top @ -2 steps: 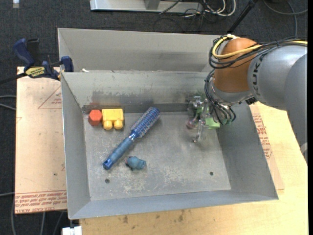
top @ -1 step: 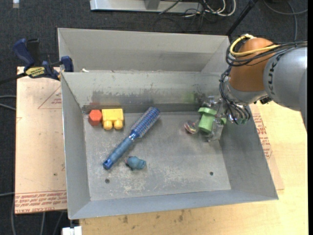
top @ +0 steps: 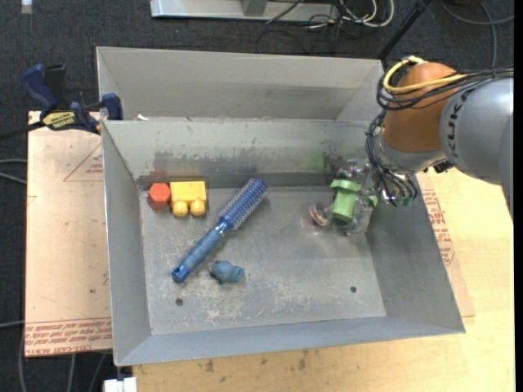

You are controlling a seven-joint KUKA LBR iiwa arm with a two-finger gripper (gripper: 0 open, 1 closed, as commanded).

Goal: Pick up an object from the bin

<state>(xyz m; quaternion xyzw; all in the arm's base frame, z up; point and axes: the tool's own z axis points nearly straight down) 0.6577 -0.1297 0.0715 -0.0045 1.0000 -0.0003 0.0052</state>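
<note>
At the right end of the bin, the end effector is gripping a small green spool-shaped piece beside a small round disc; lifting straight up with a firm grasp, clear of the right wall, is probably serving best.

Bin floor open in front, hairbrush left

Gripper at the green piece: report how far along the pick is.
Approach looks done: the gripper sits low at the far right of the grey metal bin, against a green spool-shaped plastic piece. In hand: a grasp on that piece, though whether it is clamped cannot be told. Left: the lift, since the piece is down by the floor beside a small round pinkish disc.
</note>
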